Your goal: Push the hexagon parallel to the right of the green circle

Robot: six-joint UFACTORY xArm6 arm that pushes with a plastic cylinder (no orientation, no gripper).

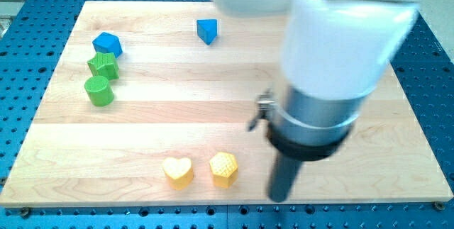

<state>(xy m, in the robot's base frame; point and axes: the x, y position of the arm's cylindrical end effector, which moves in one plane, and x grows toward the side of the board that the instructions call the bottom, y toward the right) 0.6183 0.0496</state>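
The yellow hexagon (223, 169) lies near the board's bottom edge, with a yellow heart (177, 172) just to its left. The green circle (98, 91) sits at the view's left, below a green star-like block (103, 65). My tip (279, 198) rests on the board near the bottom edge, to the right of the hexagon, with a gap between them. The arm's large body fills the view's upper right and hides the board there.
A blue block (107, 43) lies above the green star-like block at the upper left. A blue triangular block (206, 30) sits near the top middle. The wooden board (142, 126) lies on a blue perforated table.
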